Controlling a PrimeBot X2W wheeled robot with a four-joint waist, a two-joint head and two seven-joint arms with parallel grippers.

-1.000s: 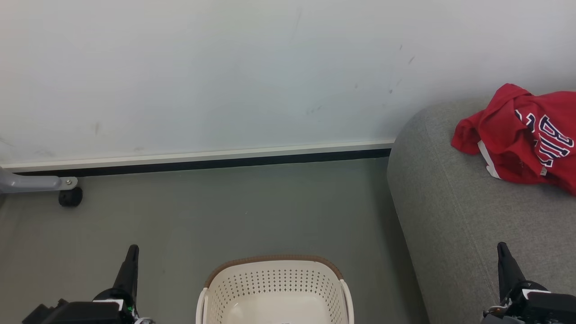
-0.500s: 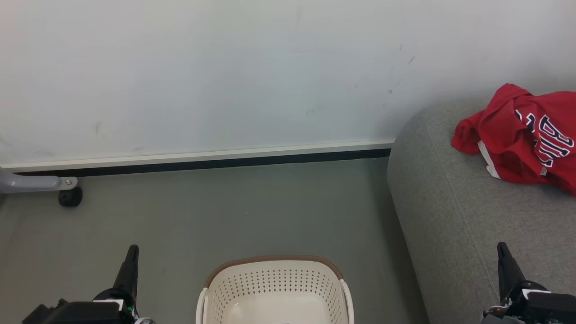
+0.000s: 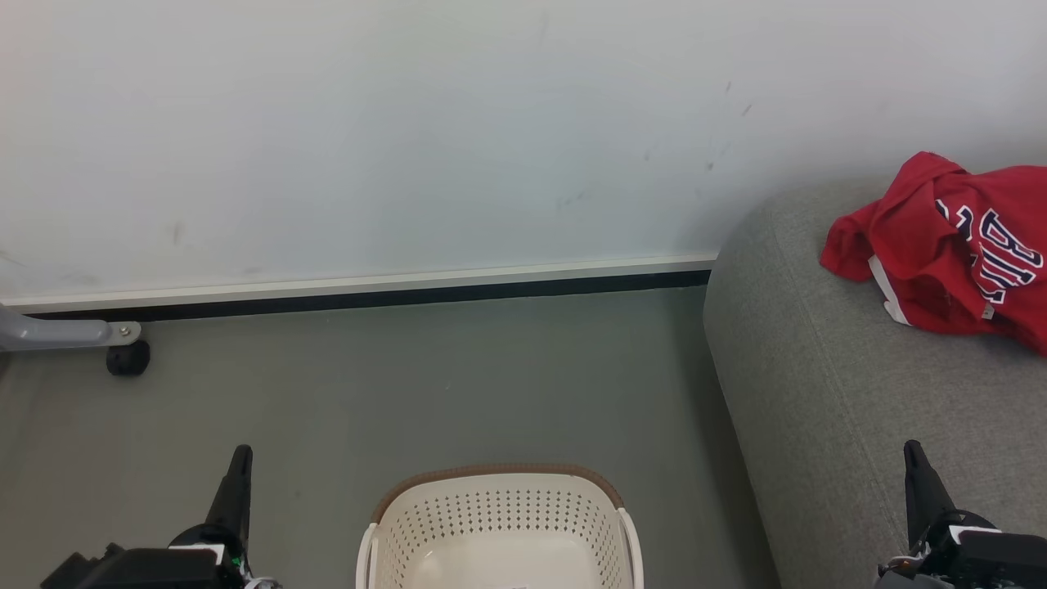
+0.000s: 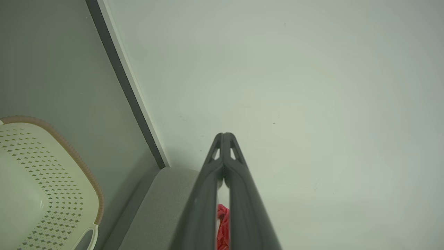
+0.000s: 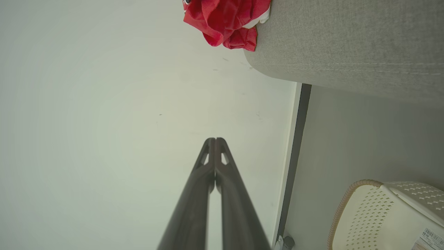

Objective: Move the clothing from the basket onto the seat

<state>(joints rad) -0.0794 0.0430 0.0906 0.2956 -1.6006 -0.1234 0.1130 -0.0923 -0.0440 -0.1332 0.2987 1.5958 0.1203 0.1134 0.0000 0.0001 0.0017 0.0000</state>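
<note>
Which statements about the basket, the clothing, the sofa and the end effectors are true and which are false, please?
1. The red clothing lies on the grey sofa. True.
2. The basket stands on the floor beside the sofa. True.
3. A garment lies in the basket. False: what shows of its inside holds no garment.
4. Both end effectors are open. False: the left end effector and the right end effector are shut, holding nothing.
5. The clothing touches the basket. False: they are well apart.

clothing (image 3: 941, 254) cut at frame edge; basket (image 3: 499, 472) at bottom
</note>
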